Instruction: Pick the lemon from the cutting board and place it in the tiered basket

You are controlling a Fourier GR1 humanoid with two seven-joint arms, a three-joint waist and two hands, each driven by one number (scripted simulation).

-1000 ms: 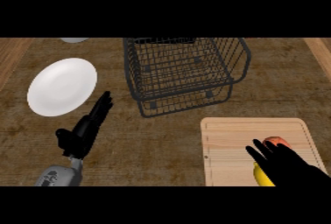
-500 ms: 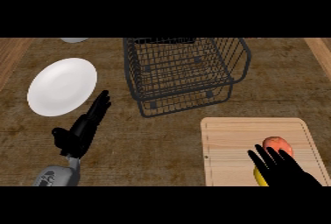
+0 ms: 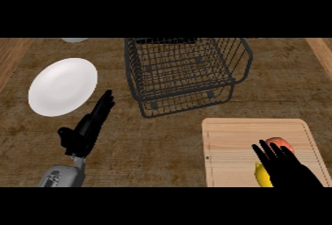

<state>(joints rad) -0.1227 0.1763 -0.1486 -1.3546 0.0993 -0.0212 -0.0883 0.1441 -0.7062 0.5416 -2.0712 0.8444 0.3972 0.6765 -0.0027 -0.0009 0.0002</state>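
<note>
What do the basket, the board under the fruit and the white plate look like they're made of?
The tiered basket looks like dark metal wire: thin crossing bars you can see through. The cutting board looks like pale, unvarnished wood, with faint grain and a matte surface. The plate looks like white glazed ceramic, smooth and evenly bright, though plastic would look the same.

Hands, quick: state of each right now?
Left hand: open, fingers straight, holding nothing, resting beside the white plate.
Right hand: open, holding nothing, fingers spread over the cutting board.
</note>
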